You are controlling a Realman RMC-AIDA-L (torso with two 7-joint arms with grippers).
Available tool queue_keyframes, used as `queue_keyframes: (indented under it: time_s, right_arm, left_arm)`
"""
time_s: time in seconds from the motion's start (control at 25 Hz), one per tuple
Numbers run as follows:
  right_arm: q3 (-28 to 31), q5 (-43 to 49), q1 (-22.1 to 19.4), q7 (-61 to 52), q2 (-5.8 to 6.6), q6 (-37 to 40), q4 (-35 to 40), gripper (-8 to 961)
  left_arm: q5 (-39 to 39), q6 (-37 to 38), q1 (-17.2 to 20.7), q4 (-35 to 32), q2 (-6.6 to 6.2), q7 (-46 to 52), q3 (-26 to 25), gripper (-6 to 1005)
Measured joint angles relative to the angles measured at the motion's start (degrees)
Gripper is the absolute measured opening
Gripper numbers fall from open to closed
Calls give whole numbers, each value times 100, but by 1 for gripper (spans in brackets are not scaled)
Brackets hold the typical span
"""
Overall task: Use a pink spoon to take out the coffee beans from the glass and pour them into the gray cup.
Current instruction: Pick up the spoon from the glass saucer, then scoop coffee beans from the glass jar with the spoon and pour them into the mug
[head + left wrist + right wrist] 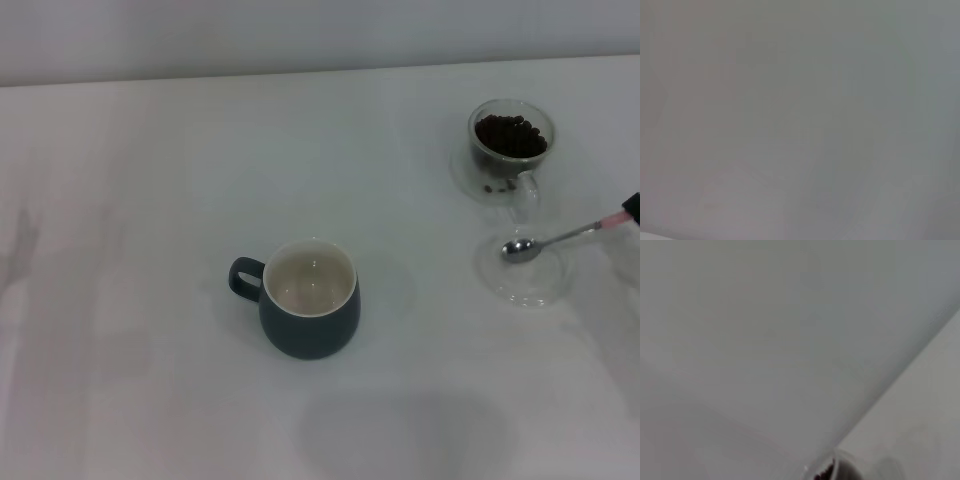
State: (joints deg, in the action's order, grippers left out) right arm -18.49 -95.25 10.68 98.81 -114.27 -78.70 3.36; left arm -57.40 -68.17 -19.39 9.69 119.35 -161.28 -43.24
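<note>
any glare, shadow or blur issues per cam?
Head view: even light, faint shadows, the glass and clear dish low-contrast on the white table. Left wrist view: featureless grey. Right wrist view: mostly blank, the glass blurred at the edge.

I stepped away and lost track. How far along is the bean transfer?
Early. The gray cup looks empty; the coffee beans still fill the glass. In hand: the right gripper, at the head view's edge, holds the pink spoon, bowl empty, over the glass dish. Scooping and pouring remain.
</note>
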Motion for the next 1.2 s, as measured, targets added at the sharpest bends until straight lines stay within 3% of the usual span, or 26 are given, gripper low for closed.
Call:
queue_keyframes:
  time_s: [0.36, 0.76, 1.2]
  right_arm:
    - [144, -172, 178, -152, 2, -567, 458, 145]
    - [150, -514, 955, 315, -37, -848, 1406, 145]
    - [-572, -460, 1129, 1715, -46, -831, 1937, 145]
  left_arm:
    - [15, 4, 2, -20, -8, -1, 10, 809]
    - [268, 30, 36, -29, -9, -7, 53, 810]
    - [429, 42, 70, -28, 1, -2, 53, 811]
